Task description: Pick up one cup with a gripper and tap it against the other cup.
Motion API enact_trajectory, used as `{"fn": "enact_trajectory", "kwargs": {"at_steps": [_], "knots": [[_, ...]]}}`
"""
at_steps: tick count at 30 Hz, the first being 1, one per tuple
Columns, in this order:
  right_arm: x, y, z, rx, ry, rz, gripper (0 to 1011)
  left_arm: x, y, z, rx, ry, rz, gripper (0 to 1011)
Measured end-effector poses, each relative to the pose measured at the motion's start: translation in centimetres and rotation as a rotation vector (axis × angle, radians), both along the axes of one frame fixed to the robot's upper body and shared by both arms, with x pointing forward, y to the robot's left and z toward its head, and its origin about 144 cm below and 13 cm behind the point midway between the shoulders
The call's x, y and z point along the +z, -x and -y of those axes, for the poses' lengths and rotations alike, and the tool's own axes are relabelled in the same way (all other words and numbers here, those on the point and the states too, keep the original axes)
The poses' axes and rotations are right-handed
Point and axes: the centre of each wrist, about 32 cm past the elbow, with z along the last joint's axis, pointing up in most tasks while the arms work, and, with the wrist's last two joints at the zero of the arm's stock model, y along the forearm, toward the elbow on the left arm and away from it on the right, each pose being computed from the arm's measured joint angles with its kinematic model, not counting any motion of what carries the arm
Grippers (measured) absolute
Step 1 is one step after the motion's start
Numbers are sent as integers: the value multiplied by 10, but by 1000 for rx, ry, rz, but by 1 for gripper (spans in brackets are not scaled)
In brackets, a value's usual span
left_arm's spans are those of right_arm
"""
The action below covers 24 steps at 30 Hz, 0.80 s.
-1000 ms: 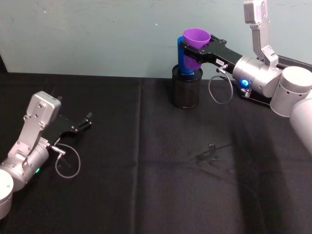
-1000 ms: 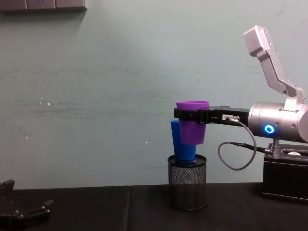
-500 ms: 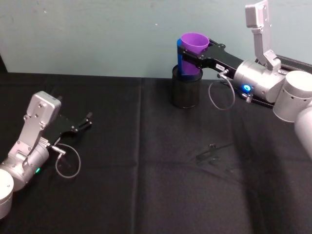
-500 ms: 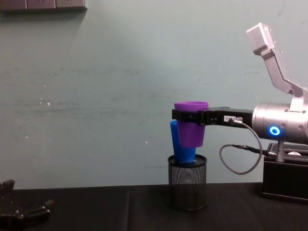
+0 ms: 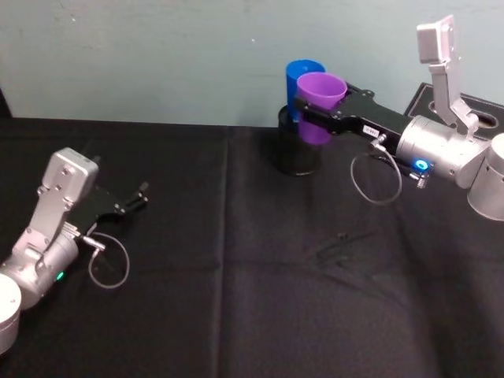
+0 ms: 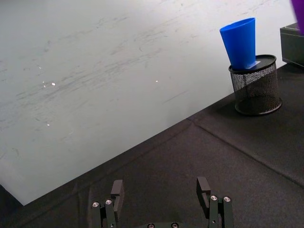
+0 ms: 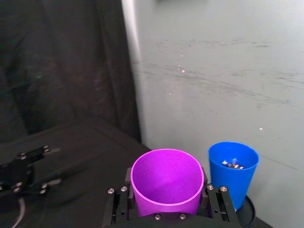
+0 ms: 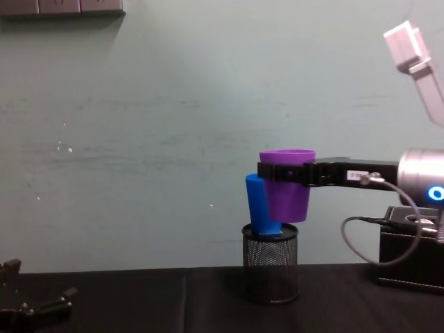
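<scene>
Right gripper (image 5: 317, 116) jaws are clamped on the purple cup (image 5: 320, 98), one finger on each side just below the rim. Cup is upright, mouth up, held in the air, base clear of the table (image 5: 236, 276). In the right wrist view the cup (image 7: 166, 180) sits squarely between the two fingers (image 7: 118, 202), filling the gap. The white label (image 8: 357, 176) shows on the gripper body behind the fingers.

Blue cup (image 5: 299, 75) is right next to it, on the side toward the wall. In the chest view the purple cup (image 8: 288, 194) overlaps the blue cup (image 8: 258, 205), with the purple rim higher. The right wrist view puts the blue cup (image 7: 232, 173) just beside the purple one, with a gripper finger at the gap. Can't tell if the two cups actually touch.

Blue cup stands base-down on the black mesh pen holder (image 8: 270, 260), tilted. The holder is on the table at the far edge by the wall. A black box (image 8: 409, 243) sits to its right under the right arm.

Left gripper (image 5: 134, 201) is parked low on the left side of the table, well apart from the cups. Its jaws are wide apart and hold nothing, per the left wrist view (image 6: 160, 186).
</scene>
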Motion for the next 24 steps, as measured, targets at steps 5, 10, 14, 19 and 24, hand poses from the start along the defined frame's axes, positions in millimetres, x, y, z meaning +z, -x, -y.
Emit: {"fn": "enact_trajectory", "kwargs": {"at_steps": [5,10,14,19,24], "knots": [[9,19,10,43,10,0,741,0,0,0,0,0,0,1005],[10,34,17,67,2,-10,741,0,0,0,0,0,0,1005],[8,45,20,91,-7,-19,741,0,0,0,0,0,0,1004],[2,58,21,112,-7,-27,741,0,0,0,0,0,0,1005],[-4,68,23,127,1,-23,741,0,0,0,0,0,0,1005]]}}
